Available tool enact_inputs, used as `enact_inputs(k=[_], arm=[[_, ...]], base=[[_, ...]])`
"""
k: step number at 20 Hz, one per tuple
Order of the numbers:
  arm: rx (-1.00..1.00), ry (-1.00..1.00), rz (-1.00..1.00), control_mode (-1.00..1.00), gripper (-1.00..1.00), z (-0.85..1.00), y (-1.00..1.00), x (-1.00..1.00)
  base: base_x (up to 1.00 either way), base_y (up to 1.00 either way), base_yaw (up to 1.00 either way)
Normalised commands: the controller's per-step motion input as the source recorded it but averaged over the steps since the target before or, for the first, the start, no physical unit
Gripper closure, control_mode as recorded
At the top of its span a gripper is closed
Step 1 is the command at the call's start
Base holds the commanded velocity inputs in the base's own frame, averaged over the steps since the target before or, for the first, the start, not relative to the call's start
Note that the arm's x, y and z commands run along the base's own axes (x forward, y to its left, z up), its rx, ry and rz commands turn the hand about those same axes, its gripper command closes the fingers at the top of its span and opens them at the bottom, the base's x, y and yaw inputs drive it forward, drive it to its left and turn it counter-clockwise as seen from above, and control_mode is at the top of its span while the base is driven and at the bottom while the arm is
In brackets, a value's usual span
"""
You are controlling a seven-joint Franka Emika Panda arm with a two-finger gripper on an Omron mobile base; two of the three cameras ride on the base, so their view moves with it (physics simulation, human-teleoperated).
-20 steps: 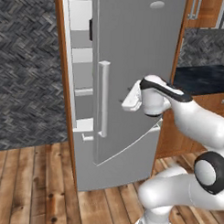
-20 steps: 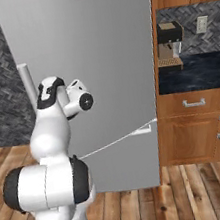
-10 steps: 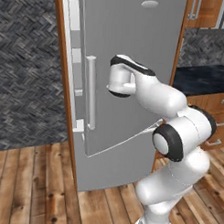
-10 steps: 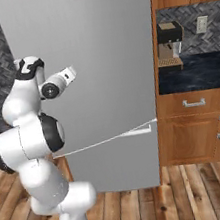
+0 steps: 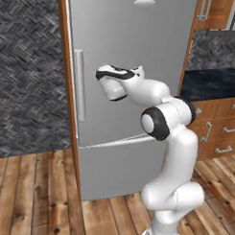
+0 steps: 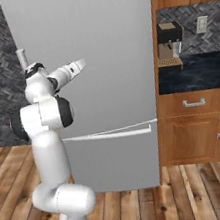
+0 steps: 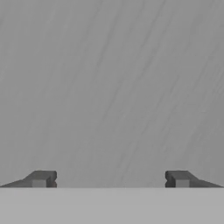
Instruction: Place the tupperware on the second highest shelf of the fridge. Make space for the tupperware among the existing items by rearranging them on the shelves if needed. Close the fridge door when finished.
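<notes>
In the left base view the fridge (image 5: 136,38) stands tall and plain grey, set into wood-brown side panelling, and the fridge door (image 5: 124,105) stands nearly closed but still slightly ajar across its front, a long vertical silver handle (image 5: 80,84) running down near its left edge. Below the door a thin pale seam marks the top of the lower drawer front (image 5: 113,169). The white arm rises from the lower right, bends at a dark elbow joint and reaches left across the door, its hand turned toward the grey panel just right of the handle; the gripper (image 5: 102,74) sits close against the door face. In the right base view the same grey door (image 6: 112,51) spans the middle of the picture, with wooden cabinets (image 6: 201,127), a dark counter (image 6: 197,72) and a coffee machine (image 6: 167,41) to its right. Here the arm stands at the left, forearm raised and angled toward the door. In the hand view the gripper (image 7: 110,178) faces a flat, faintly streaked grey surface, and its two dark fingertips (image 7: 41,178) stand spread wide apart with nothing between them.
</notes>
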Motion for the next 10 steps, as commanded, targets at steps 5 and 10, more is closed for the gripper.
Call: enact_inputs(k=[5, 10], arm=[[0.00, 0.27, -0.18, -1.00, -1.00, 0.72, -0.14, 1.00], [0.00, 0.30, -0.16, -1.00, -1.00, 0.96, 0.00, 1.00]], base=[[0.00, 0.00, 0.00], [0.00, 0.00, 0.00]])
